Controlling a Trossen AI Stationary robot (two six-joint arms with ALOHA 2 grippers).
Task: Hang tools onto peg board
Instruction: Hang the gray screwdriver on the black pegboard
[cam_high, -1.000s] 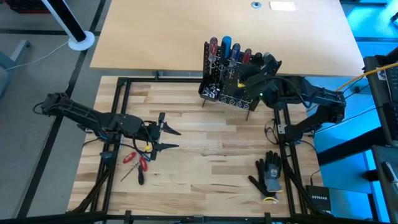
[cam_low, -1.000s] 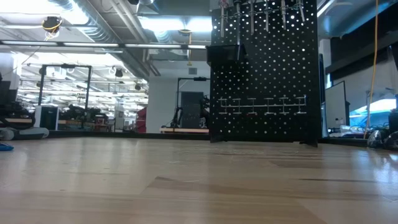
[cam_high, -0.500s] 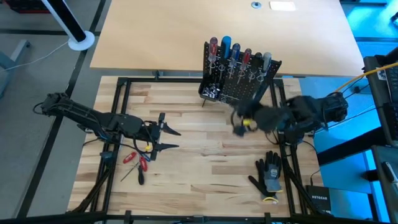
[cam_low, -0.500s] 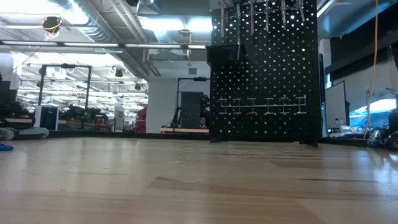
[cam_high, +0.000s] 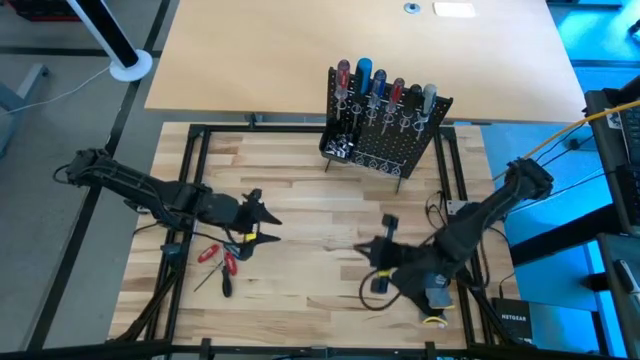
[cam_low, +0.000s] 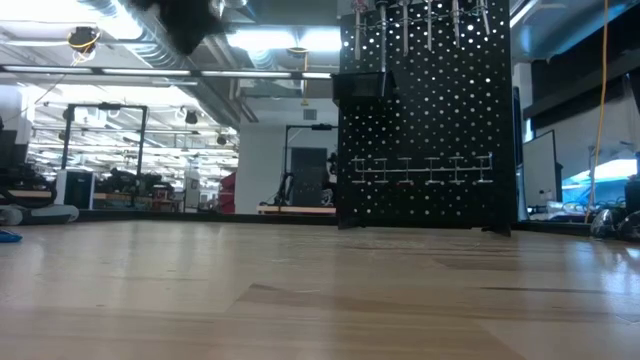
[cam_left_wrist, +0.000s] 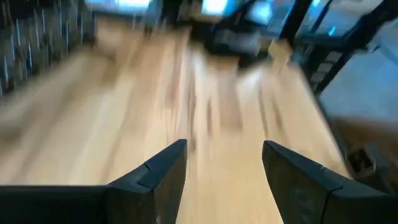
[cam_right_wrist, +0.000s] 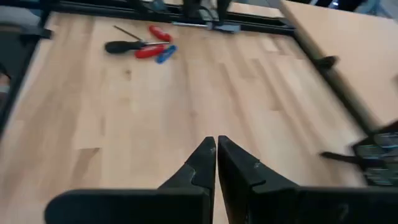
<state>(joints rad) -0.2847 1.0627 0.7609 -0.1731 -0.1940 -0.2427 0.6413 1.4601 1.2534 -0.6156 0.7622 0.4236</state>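
The black peg board (cam_high: 385, 125) stands at the table's far middle, also seen in the low view (cam_low: 425, 110). Several tools with red, blue and black handles (cam_high: 385, 88) stick up from its top holders. More tools lie flat on the wood near the left: red ones (cam_high: 222, 260), and a black-handled one (cam_right_wrist: 124, 45) beside red and blue ones (cam_right_wrist: 155, 53). My left gripper (cam_high: 270, 228) hovers open just beyond them, nothing between its fingers (cam_left_wrist: 224, 152). My right gripper (cam_high: 368, 250) is shut on a small black item over the table's near middle, pointing toward the loose tools (cam_right_wrist: 216, 142).
A black-and-grey glove (cam_high: 437, 297) lies at the near right, partly under my right arm. Black frame rails (cam_high: 190, 200) run along the table's left and right sides. A pale board (cam_high: 300, 50) lies beyond the peg board. Bare wood lies between the two grippers.
My right gripper has swung away from the peg board, down and toward the table's near edge and middle, staying shut and turning to point at the loose tools. My left gripper has tipped downward and rolled a little in place, still open.
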